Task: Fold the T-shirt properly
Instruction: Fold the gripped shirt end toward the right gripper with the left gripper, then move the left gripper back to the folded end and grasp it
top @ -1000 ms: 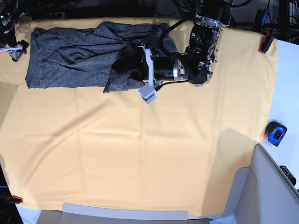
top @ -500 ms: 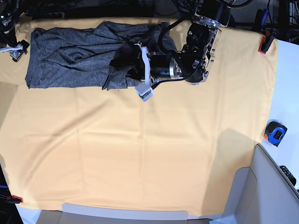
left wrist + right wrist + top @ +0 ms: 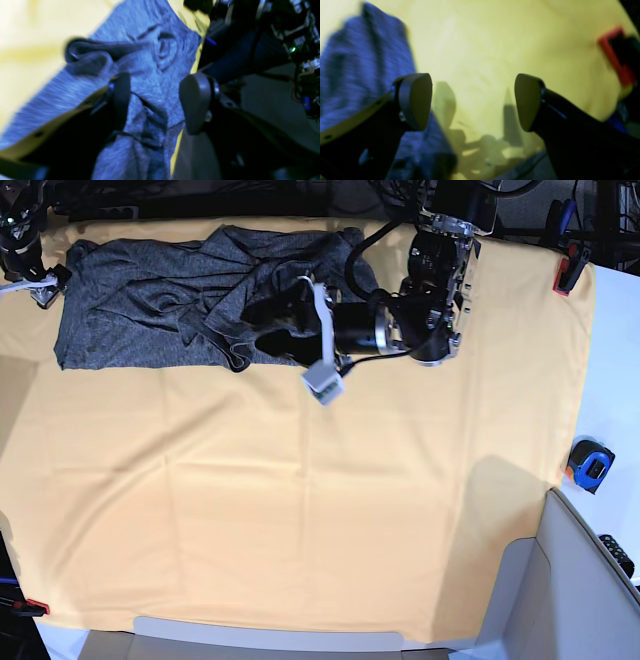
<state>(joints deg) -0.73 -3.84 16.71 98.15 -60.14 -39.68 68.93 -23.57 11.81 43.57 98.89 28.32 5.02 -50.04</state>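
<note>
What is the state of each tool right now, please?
Left tool: open, over the heather dark-grey knit T-shirt, holding nothing.
Right tool: open, empty.

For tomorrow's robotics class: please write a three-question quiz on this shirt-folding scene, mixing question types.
1. True or false: the left gripper has its jaws apart over the T-shirt.
2. What lies under the right gripper? A) cloth B) tape measure
3. Name the colour of the table cloth.

Key: 1 true; 2 A, the cloth, with the shirt's edge by one finger; 3 yellow-orange.
</note>
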